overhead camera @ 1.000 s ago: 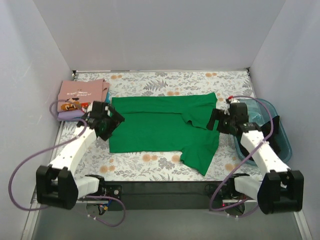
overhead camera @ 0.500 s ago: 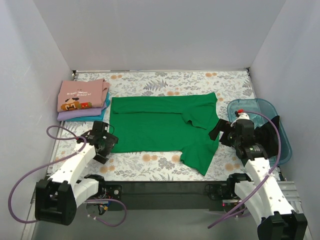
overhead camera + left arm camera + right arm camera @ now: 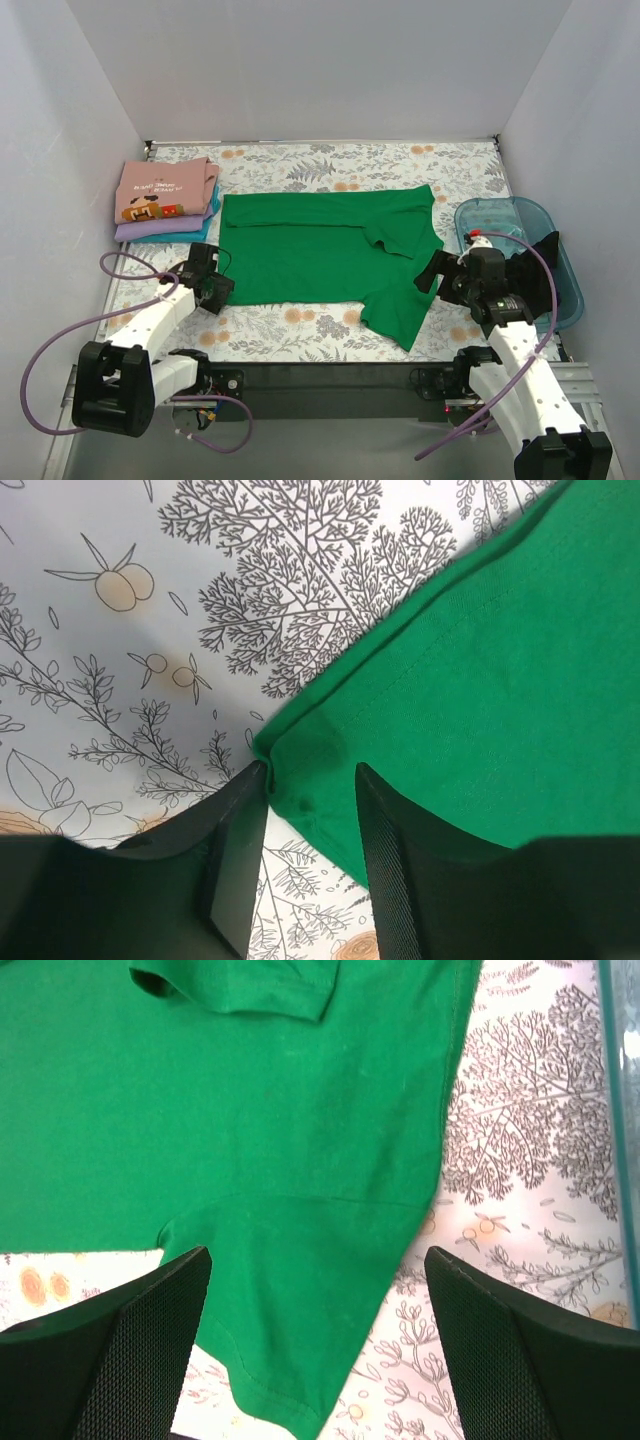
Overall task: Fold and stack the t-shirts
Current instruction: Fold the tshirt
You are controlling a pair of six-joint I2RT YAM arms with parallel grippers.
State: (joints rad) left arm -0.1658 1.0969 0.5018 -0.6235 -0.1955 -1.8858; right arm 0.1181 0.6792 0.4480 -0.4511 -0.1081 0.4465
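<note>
A bright green t-shirt [image 3: 320, 250] lies spread flat on the flower-print table, one sleeve folded in and its right part trailing toward the near edge. My left gripper [image 3: 222, 291] sits low at the shirt's near left corner. In the left wrist view the gripper [image 3: 312, 780] has its jaws partly narrowed astride that corner [image 3: 300, 755]. The cloth puckers against the left finger, and a gap remains. My right gripper [image 3: 431, 272] hovers wide open at the shirt's right edge, over the green cloth [image 3: 250, 1110], gripper [image 3: 316, 1260] holding nothing.
A stack of folded t-shirts [image 3: 165, 200], a pink printed one on top of teal and lavender ones, sits at the far left. A translucent teal bin [image 3: 500, 206] stands at the right, and its wall [image 3: 620, 1060] is close beside my right gripper. White walls enclose the table.
My left gripper came toward the near edge along the shirt's left side to its near corner and its jaws narrowed. My right arm drew back toward the near edge, away from the bin.
</note>
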